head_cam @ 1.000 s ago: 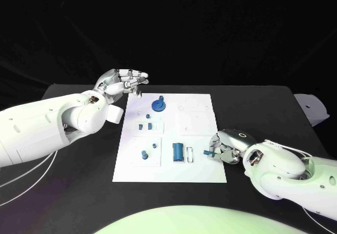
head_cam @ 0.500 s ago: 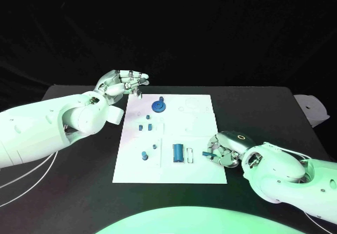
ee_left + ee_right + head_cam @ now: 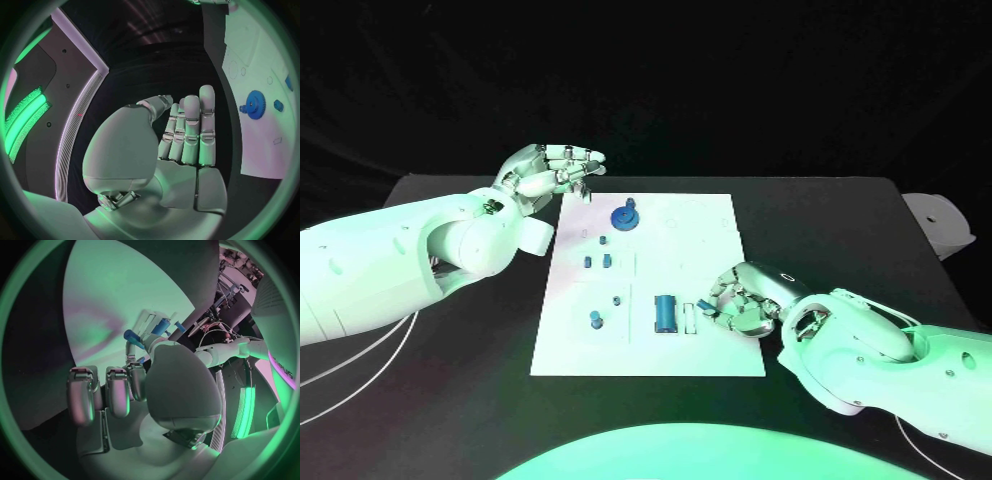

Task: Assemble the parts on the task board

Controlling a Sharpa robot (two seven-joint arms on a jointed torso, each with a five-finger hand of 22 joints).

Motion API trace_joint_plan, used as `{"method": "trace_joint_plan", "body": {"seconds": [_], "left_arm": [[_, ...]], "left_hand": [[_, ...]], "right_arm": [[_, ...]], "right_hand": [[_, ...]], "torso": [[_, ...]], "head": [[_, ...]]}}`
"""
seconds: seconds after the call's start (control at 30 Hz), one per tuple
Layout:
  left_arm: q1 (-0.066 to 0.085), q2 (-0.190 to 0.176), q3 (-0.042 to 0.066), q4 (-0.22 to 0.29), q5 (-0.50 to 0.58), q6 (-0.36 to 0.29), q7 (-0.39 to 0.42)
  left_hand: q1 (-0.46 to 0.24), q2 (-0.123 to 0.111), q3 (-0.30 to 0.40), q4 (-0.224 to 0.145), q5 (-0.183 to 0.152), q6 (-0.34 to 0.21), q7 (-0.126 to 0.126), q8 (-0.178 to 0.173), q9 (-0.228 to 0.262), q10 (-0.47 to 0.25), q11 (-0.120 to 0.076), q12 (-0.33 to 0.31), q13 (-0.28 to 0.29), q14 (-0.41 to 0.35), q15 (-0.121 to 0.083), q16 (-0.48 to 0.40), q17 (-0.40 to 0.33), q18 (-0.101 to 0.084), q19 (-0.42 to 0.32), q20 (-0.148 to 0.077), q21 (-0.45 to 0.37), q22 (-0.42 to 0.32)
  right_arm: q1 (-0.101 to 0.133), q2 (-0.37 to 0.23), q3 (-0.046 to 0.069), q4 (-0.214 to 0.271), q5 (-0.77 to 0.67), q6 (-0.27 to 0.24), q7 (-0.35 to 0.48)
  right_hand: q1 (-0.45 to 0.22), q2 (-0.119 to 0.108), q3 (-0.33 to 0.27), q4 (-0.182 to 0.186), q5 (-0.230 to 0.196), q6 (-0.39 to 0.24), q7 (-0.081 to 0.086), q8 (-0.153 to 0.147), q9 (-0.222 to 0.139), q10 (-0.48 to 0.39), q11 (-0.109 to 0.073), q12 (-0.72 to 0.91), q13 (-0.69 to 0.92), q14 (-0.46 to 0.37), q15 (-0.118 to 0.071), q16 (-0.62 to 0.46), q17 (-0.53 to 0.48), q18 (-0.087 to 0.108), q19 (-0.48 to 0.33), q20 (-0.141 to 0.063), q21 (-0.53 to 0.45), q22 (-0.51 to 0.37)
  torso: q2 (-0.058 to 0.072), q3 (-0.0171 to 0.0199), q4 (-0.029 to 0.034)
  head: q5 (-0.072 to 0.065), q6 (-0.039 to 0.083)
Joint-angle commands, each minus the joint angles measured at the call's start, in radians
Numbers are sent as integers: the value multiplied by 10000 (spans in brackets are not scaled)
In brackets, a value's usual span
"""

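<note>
The task board (image 3: pixel 704 345) sits mid-table, and at its four o'clock edge the right hand (image 3: pixel 740 300) pinches a small blue part (image 3: pixel 715 293), just right of the blue cylinder (image 3: pixel 666 312). Farther off, at eleven o'clock, the left hand (image 3: pixel 557 168) hovers with fingers curled, empty, beside the blue gear (image 3: pixel 629 216).
</note>
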Motion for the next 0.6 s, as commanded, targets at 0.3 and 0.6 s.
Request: {"method": "trace_joint_plan", "body": {"seconds": [0.3, 0.6], "left_arm": [[4, 8, 6, 48, 45, 147, 44], [4, -4, 7, 61, 45, 168, 31]], "left_hand": [[-3, 86, 0, 8, 66, -60, -20, 58, -13, -68, -8, 74, 17, -54, -9, -27, -22, 69, 8, -3, -57, -12], [-3, 86, 0, 8, 66, -60, -20, 58, -13, -68, -8, 74, 17, -54, -9, -27, -22, 69, 8, -3, -57, -12]], "right_arm": [[-31, 437, -2, -274, 1684, 282, -51], [-62, 705, -4, -485, 1853, 584, -104]], "right_hand": [[-1159, -25, 632, -451, 188, 192, -41, 67, 316, 284, -6, 45, 1425, 879, -35, 28, 1745, -157, 965, -80, 114, 2548], [-1710, 2, 349, -242, 342, 385, -110, 175, 380, 338, -63, 155, 1495, 883, -85, 35, 1766, -162, 971, -119, 139, 2555]], "torso": [[-1, -3, 3], [0, 4, 3]], "head": [[-5, -34], [-2, -50]]}}
